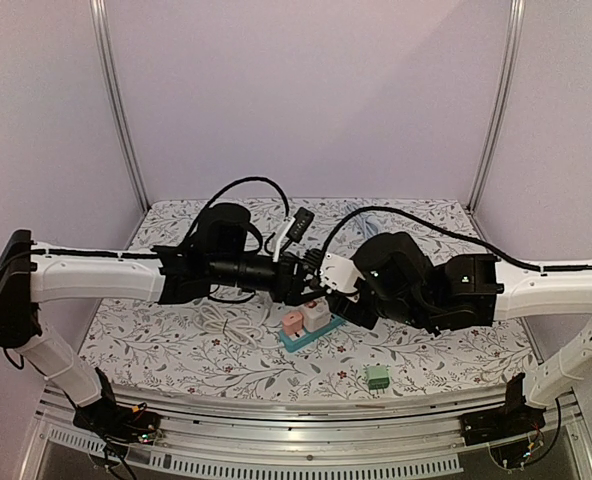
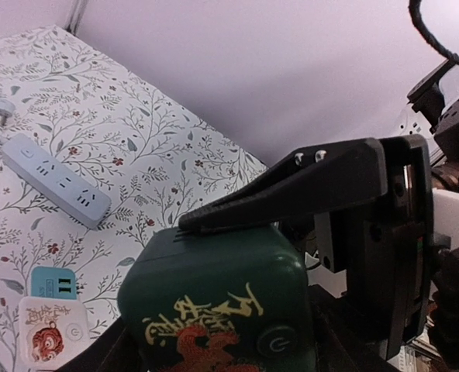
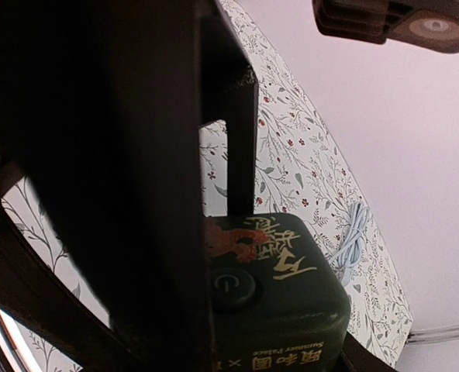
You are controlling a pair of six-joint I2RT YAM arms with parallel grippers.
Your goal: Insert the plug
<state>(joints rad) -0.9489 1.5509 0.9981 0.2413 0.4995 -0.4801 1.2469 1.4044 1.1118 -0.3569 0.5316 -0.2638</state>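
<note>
plug (image 2: pixel 222 310), dark green cube with gold lettering, a red figure and a round button, aloft above the floral table (image 1: pixel 176 350), between both arms at mid-table. clamped by left gripper (image 1: pixel 296 272): one black finger (image 2: pixel 291 186) flat on its top face, the other dark beneath it. right gripper (image 1: pixel 328 284) hard up against the same cube from the opposite side, a finger (image 3: pixel 241 132) just behind it; clenched on it or loose, cannot tell. down below, on a teal base (image 1: pixel 298 343), a pink cube (image 1: pixel 292 322) beside a white cube (image 1: pixel 317 313). power strip (image 2: pixel 55 180), white, flat on the table farther back. coiled white cable (image 1: pixel 226 325) left of the base, small green cube (image 1: pixel 378 377) apart toward the near edge.
</note>
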